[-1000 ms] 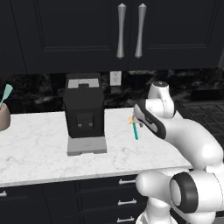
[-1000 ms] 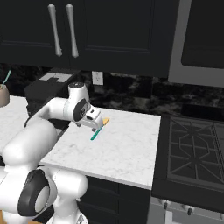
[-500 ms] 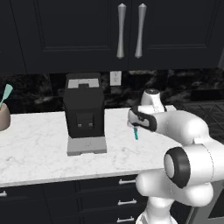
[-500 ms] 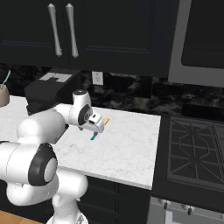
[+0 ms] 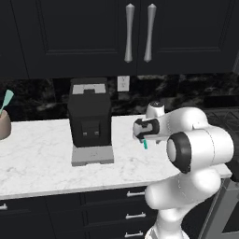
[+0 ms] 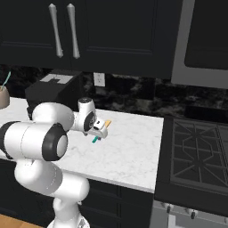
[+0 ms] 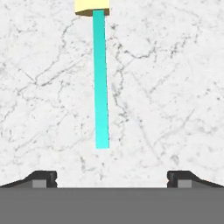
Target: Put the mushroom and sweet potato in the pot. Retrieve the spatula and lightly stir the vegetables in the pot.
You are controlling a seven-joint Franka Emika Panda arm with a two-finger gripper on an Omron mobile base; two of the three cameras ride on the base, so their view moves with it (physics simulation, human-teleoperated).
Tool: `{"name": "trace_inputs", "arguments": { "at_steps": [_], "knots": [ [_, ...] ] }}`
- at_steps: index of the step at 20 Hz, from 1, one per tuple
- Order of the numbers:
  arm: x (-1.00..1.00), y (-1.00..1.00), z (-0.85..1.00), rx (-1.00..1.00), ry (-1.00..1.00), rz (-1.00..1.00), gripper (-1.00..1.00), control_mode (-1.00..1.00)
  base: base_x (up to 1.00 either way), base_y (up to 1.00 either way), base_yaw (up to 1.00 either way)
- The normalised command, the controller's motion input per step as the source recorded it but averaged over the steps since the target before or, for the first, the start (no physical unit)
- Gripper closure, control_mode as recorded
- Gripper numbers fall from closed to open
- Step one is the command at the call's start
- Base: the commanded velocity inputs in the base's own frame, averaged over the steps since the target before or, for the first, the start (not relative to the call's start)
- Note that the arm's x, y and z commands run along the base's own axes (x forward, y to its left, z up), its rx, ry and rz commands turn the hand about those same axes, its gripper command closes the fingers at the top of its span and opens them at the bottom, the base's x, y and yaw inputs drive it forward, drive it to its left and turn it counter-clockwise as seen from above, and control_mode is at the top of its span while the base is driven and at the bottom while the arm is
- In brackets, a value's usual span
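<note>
The hand (image 7: 112,178) hangs over the white marble tabletop (image 7: 175,87) with its two fingertips (image 7: 43,178) spread wide apart, nothing between them. The spatula (image 7: 100,78) lies flat on the tabletop straight ahead of the hand, teal handle end nearest and centred between the tips, yellow blade at the far end. From the left base view, the hand (image 5: 141,132) sits just above the spatula (image 5: 145,144), right of a black coffee machine (image 5: 89,120).
</note>
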Motion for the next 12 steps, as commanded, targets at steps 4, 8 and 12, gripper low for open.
{"name": "trace_inputs", "arguments": {
  "at_steps": [4, 8, 12],
  "knots": [
    [0.27, 0.00, -0.18, 0.00, 0.00, 0.00, -1.00, -1.00, 0.00, 0.00, 0.00],
    [0.20, 0.00, -0.21, 0.00, 0.00, 0.00, -1.00, -1.00, 0.00, 0.00, 0.00],
    [0.22, 0.00, -0.30, 0.00, 0.00, 0.00, -1.00, -1.00, 0.00, 0.00, 0.00]
  ]
}}
